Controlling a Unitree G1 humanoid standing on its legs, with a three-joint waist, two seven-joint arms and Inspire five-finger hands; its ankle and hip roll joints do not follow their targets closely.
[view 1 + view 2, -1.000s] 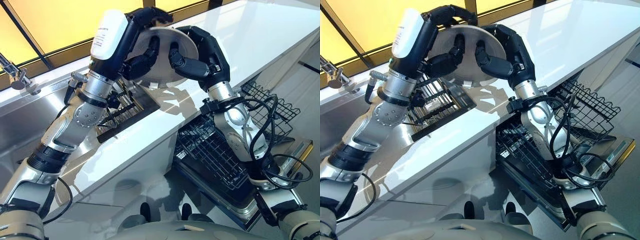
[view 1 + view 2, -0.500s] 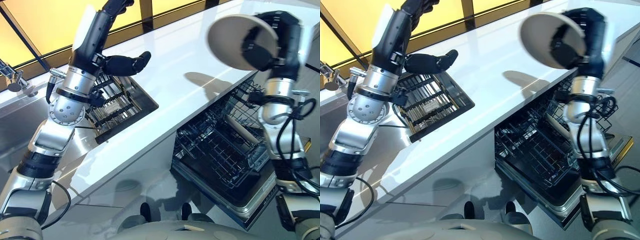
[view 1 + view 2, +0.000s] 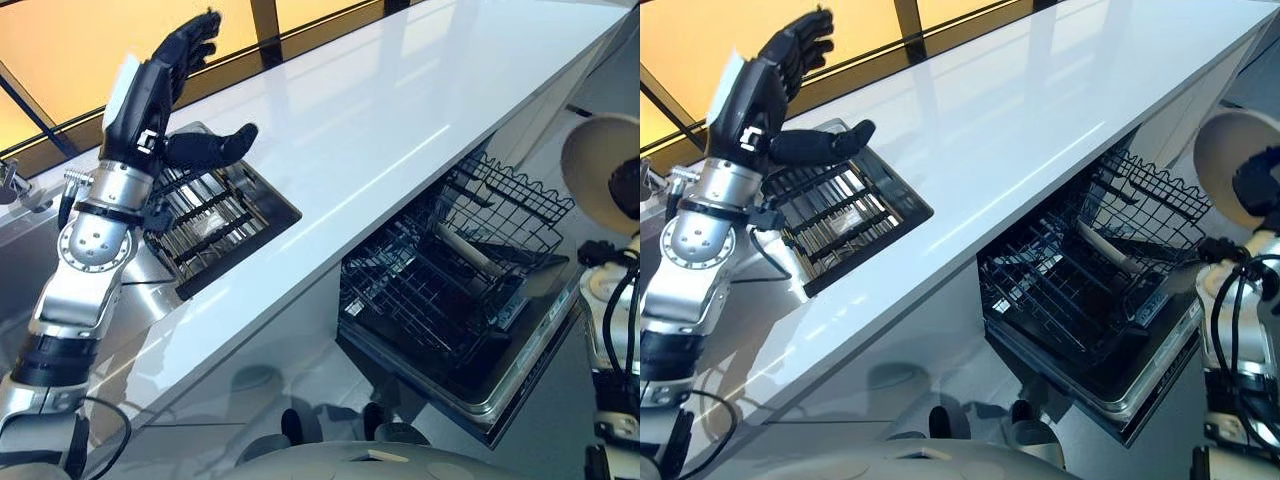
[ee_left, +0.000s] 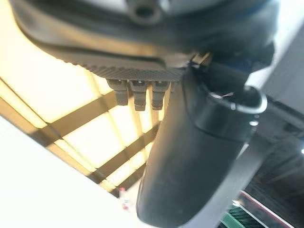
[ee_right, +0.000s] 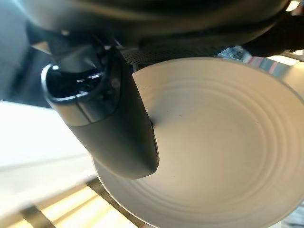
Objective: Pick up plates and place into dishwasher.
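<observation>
A round pale plate [image 3: 598,165] hangs at the far right, beyond the counter's edge and above the open dishwasher's pulled-out lower rack [image 3: 440,290]. My right hand [image 3: 1260,180] is shut on it; in the right wrist view the thumb [image 5: 116,128] presses across the ribbed face of the plate [image 5: 223,142]. My left hand [image 3: 140,95] is raised over the sink's dish rack [image 3: 210,215], fingers straight and spread, thumb out, holding nothing. The left wrist view shows its thumb [image 4: 190,156] against bright windows.
The long white counter [image 3: 400,100] runs from the sink to the far right. The dishwasher door [image 3: 520,385] lies open below it, with a second wire basket [image 3: 520,205] behind the lower rack. A tap [image 3: 12,182] stands at the far left.
My right hand has swung the plate right and down, off the counter to above the dishwasher. The left hand, free of the plate, has drawn back left over the sink rack.
</observation>
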